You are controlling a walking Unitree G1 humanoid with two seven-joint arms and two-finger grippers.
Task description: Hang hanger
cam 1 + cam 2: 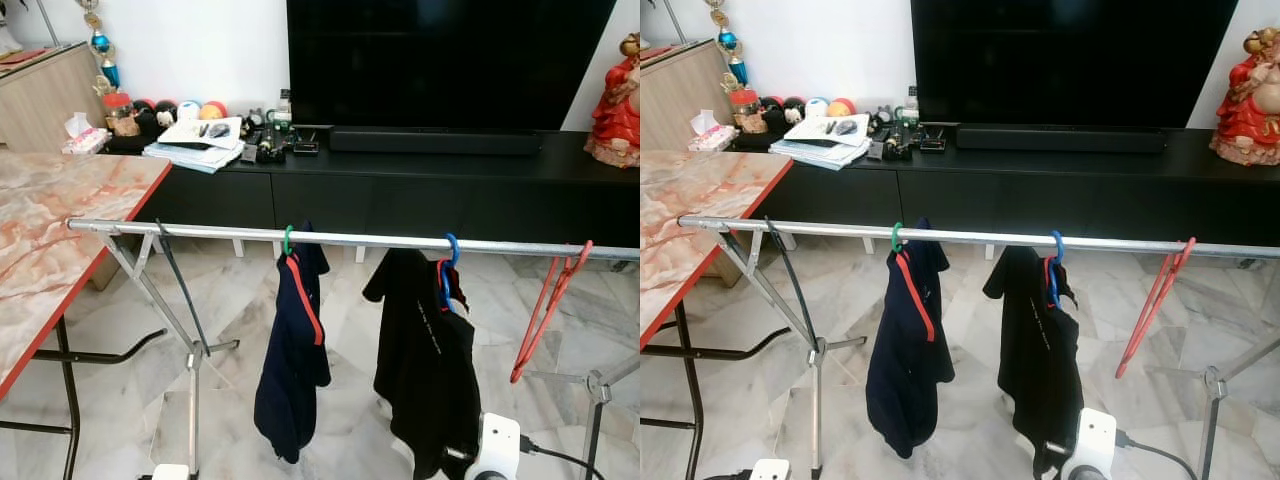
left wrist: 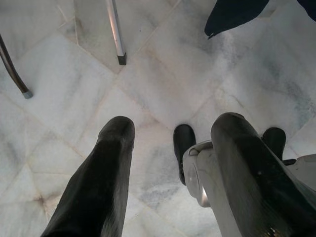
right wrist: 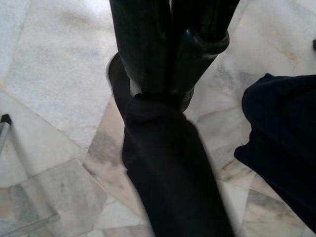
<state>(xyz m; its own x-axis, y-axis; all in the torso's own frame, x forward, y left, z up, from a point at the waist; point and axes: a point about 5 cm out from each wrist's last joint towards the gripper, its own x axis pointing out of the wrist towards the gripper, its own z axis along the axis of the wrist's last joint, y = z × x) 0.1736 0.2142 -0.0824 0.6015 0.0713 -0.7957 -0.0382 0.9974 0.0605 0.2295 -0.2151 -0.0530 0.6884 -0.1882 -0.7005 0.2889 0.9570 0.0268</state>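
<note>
Nearest the robot, both arms hang low over the marble floor (image 2: 163, 84): the left gripper (image 2: 173, 163) points down at bare tiles with its jaws spread and nothing between them, while the right gripper (image 3: 165, 74) has its jaws closed on a dark garment (image 3: 284, 143). Farther off, the drying rail (image 1: 380, 240) crosses the room with four hangers hooked on it: a bare dark one near the left end, a green one (image 1: 288, 240) carrying a navy shirt (image 1: 293, 360), a blue one (image 1: 450, 255) carrying a black shirt (image 1: 425, 360), and a bare red hanger (image 1: 548, 305) toward the rail's right end. The hanging looks unfinished, though every hanger is well apart from both jaws. Behind stands the black TV cabinet (image 1: 420, 180).
</note>
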